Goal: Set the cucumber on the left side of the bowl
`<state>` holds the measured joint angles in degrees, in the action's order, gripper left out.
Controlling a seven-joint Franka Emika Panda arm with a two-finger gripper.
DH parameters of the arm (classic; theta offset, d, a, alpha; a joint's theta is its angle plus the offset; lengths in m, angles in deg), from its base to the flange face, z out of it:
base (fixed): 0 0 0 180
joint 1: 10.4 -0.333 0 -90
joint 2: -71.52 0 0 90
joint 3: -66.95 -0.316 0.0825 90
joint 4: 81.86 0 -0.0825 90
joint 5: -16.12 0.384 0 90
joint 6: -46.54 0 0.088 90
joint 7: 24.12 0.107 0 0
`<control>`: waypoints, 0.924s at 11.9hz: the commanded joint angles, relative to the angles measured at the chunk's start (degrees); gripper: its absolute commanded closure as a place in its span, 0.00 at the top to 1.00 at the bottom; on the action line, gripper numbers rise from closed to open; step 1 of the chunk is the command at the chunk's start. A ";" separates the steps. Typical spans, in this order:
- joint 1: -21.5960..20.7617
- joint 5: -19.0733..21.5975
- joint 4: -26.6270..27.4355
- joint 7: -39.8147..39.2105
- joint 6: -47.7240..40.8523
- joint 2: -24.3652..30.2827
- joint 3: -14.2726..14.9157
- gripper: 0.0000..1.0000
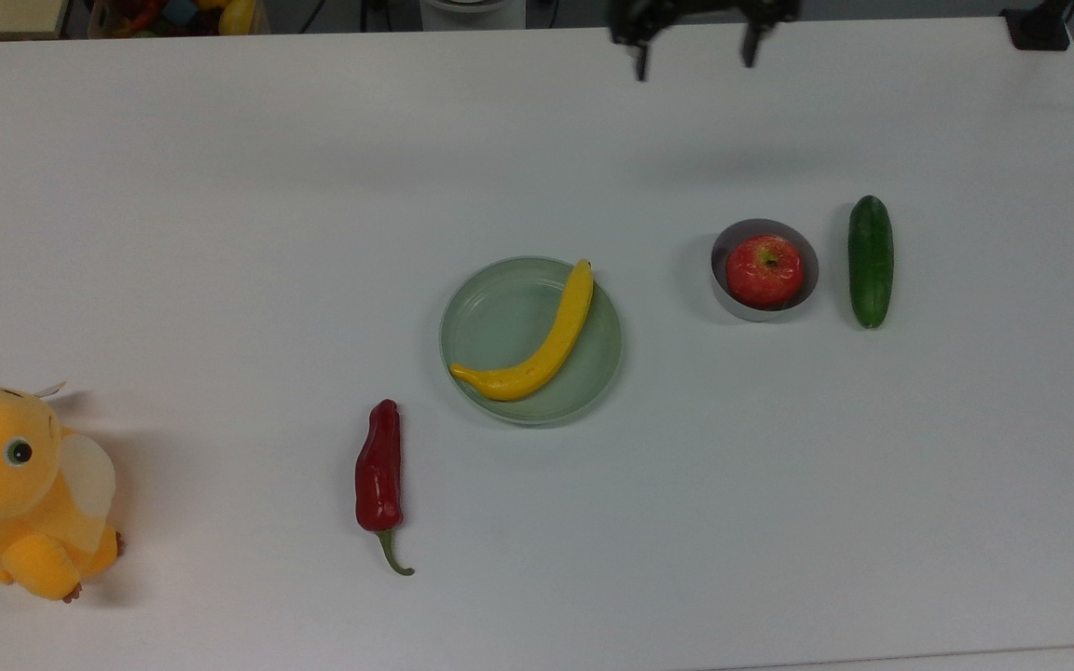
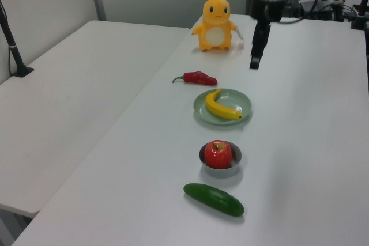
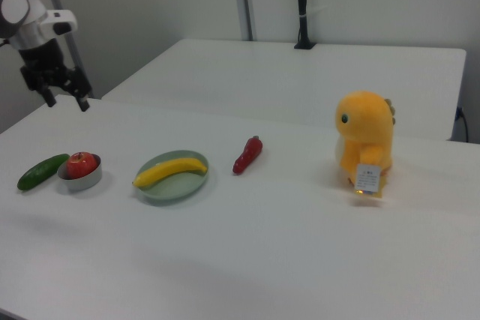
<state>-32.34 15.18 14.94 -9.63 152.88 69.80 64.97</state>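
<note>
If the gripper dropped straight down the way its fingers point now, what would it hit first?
Probably bare white table. The open gripper hangs high, fingers pointing down, apart from the small grey metal bowl and the pale green plate; depth is uncertain.
</note>
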 commanded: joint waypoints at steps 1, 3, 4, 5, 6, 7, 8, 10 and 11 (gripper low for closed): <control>8.02 0.24 5.85 -2.19 -2.70 6.02 -0.22 1.00; 12.77 0.50 6.11 -1.40 -3.07 6.21 -0.22 1.00; 14.10 0.50 6.46 -1.14 -2.90 6.03 -0.22 1.00; 14.89 0.59 6.38 -1.13 -2.28 5.42 -0.22 1.00; 15.08 0.59 6.29 -0.96 -2.19 5.33 -0.22 1.00; 15.08 0.59 6.03 -0.78 -2.28 5.50 0.22 1.00; 14.90 0.59 6.03 -0.78 -2.28 5.24 0.40 1.00; 15.08 0.42 5.77 -0.78 -2.19 4.10 0.48 1.00; 15.17 0.15 5.59 -1.13 -2.19 4.10 0.66 1.00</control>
<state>-17.27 15.19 20.38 -10.55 150.53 74.05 65.19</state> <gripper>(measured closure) 0.000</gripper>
